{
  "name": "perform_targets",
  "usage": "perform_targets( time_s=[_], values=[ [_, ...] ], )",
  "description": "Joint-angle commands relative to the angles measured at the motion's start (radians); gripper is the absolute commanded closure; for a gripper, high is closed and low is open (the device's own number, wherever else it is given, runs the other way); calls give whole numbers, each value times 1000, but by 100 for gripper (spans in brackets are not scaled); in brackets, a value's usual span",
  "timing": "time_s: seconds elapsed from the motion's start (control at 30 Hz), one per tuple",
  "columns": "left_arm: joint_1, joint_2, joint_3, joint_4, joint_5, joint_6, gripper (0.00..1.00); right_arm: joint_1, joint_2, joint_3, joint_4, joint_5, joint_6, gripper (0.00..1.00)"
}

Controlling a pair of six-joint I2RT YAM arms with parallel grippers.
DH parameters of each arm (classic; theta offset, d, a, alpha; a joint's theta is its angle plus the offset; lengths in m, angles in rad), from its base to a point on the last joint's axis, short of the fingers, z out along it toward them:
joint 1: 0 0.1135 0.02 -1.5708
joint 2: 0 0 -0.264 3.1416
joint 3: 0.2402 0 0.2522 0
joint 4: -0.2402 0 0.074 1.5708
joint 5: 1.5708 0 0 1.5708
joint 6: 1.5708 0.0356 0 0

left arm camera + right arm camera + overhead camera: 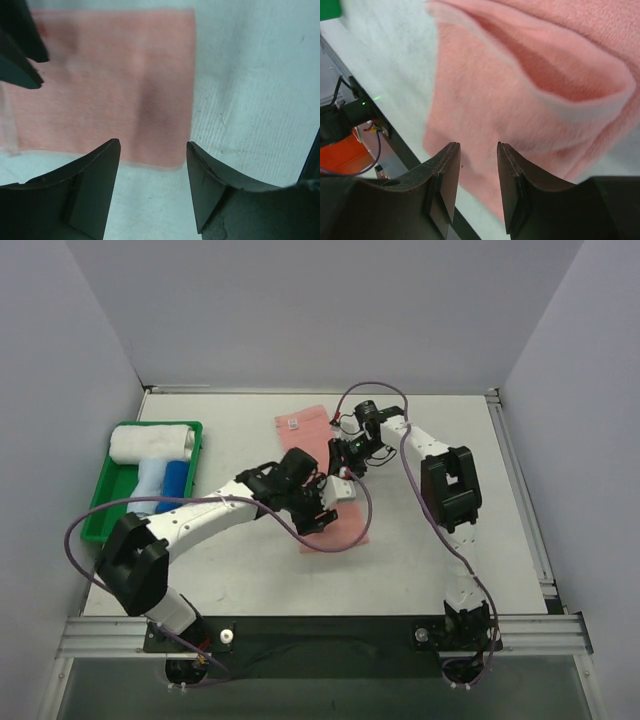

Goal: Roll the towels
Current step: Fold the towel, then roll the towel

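Note:
The salmon pink towel (312, 432) lies as a long flat strip across the middle of the table. My left gripper (322, 508) is open just above its near end; in the left wrist view (153, 149) the towel's (110, 90) near corner lies between the spread jaws. My right gripper (343, 468) hovers over the strip's middle, open with a narrow gap (476, 150), above a raised fold of the pink towel (530, 75); nothing is held. The light blue towel (150, 480) lies in the green tray (100, 512) at the left.
The green tray also holds a white rolled towel (150, 443) and a darker blue cloth (176, 482). The right gripper's dark fingers (20, 55) show at the upper left of the left wrist view. Grey walls enclose the table on three sides.

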Motion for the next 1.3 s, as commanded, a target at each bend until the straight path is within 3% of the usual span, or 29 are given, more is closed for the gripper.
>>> perform_targets(
  time_s=[0.0,0.37,0.47,0.53,0.6,0.63,0.7,0.83,0.97,1.03,1.1,1.17,1.27],
  values=[
    [-125,48,-36,24,-218,50,34,5,76,35,7,37,46,64],
    [-299,225,-131,159,-478,77,35,6,125,-42,22,68,42,64],
    [-304,259,-154,159,-489,81,42,5,119,-54,22,63,40,65],
    [-305,254,-166,153,-474,87,58,8,108,-70,24,57,39,65],
    [-305,216,-174,124,-381,84,71,8,96,-100,22,51,37,66],
    [-305,196,-177,87,-344,80,82,14,70,-117,22,37,37,66],
    [-305,132,-163,15,-157,72,89,23,30,-166,27,26,28,67],
    [-305,47,-142,-154,72,26,99,46,-120,-270,22,4,12,66],
    [-301,10,-85,-247,203,0,100,19,-208,-245,-1,-39,3,58],
    [-284,12,-36,-296,238,-6,100,3,-243,-215,-28,-40,-21,47],
    [-243,33,4,-345,289,6,100,-24,-260,-166,-48,-32,-40,29],
    [-195,77,68,-374,344,17,100,-46,-274,-116,-83,-30,-63,21],
    [-89,137,145,-407,401,43,100,-93,-278,-79,-117,-36,-93,20]
  ],
)
